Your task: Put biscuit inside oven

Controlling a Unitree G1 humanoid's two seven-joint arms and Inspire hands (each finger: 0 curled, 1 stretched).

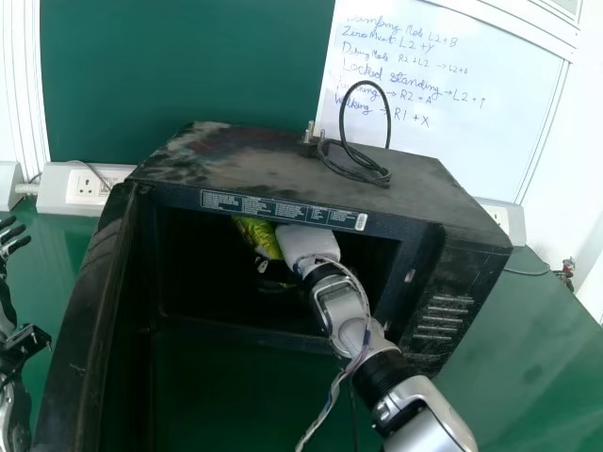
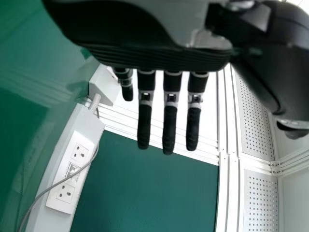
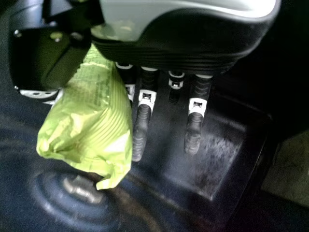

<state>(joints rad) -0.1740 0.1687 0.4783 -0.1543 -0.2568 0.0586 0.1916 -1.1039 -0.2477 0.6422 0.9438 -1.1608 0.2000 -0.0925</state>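
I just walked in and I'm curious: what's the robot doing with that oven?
The robot's right hand is inside the oven, holding a bright green biscuit packet between its thumb and fingers. It hasn't let go yet. The oven door is open. The left hand is off to the side, open and empty.

The place looked like a robotics lab. A jointed metal robot arm (image 1: 424, 419) with loose wires worked at a green desk (image 1: 528, 344), where the oven (image 1: 254, 151) stood with its plug and cable (image 1: 387, 122) lying on top. Behind rose a green board (image 1: 188, 75) and a whiteboard (image 1: 462, 146) bearing a handwritten list. White socket housings (image 1: 58, 184) ran along the wall, and perforated panels (image 2: 253, 111) sat in white frames.
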